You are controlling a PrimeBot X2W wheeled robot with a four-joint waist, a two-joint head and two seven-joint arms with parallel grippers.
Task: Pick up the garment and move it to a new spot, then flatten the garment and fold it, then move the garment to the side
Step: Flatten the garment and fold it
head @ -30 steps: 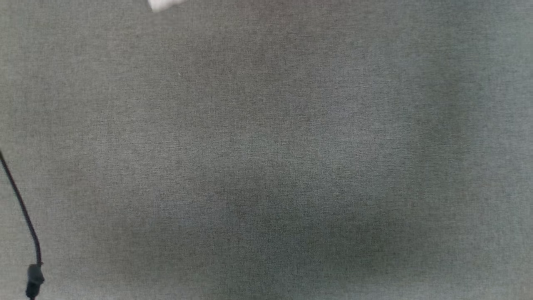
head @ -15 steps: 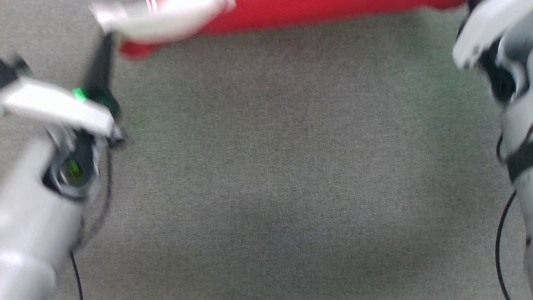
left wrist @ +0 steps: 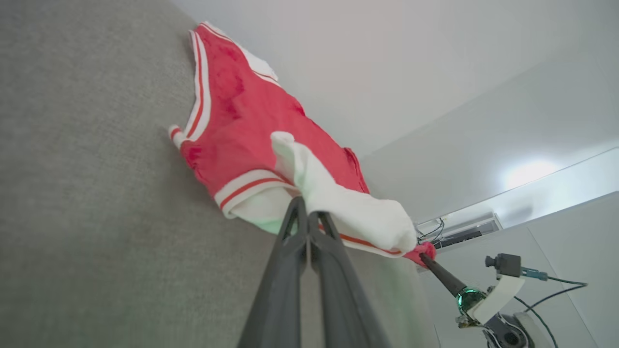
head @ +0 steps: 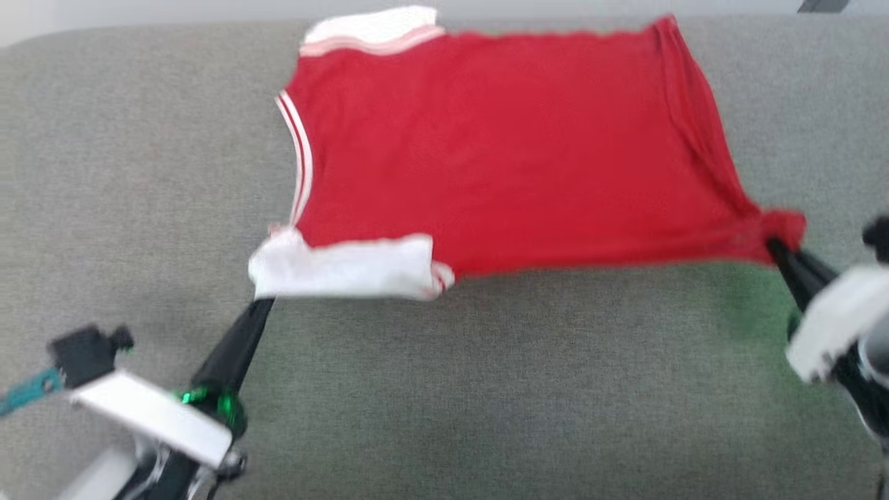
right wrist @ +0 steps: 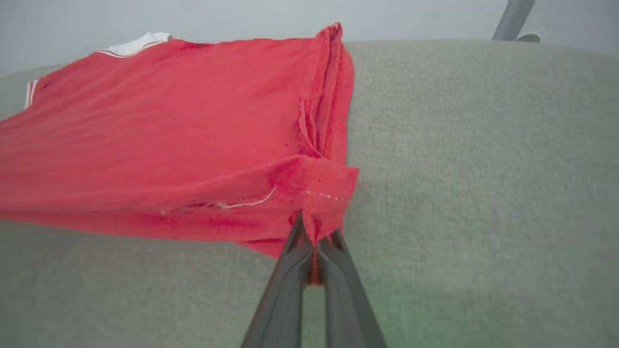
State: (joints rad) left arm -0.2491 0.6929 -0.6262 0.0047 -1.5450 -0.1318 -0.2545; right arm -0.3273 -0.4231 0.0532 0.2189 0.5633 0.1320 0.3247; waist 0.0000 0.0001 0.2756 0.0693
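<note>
The garment [head: 500,160], a red jersey with white sleeves and striped trim, lies spread on the grey fabric surface [head: 486,389], plain side up and its near edge lifted. My left gripper [head: 265,300] is shut on the near white sleeve [left wrist: 338,203], seen up close with my left gripper [left wrist: 305,207] pinching the cloth. My right gripper [head: 772,243] is shut on the garment's near right red corner; the right wrist view shows the garment [right wrist: 169,121] bunched between my right gripper [right wrist: 314,229] tips. The right gripper [left wrist: 424,257] is also visible in the left wrist view.
The grey surface ends just behind the garment, against a pale wall [head: 173,10]. A grey metal post [right wrist: 512,19] stands beyond the far edge on the right. Open grey surface stretches in front of the garment and to both sides.
The head view has swung: first bare grey surface, then the garment's edge at the top, now the whole garment. Both arms have come into the picture, holding its near corners.
</note>
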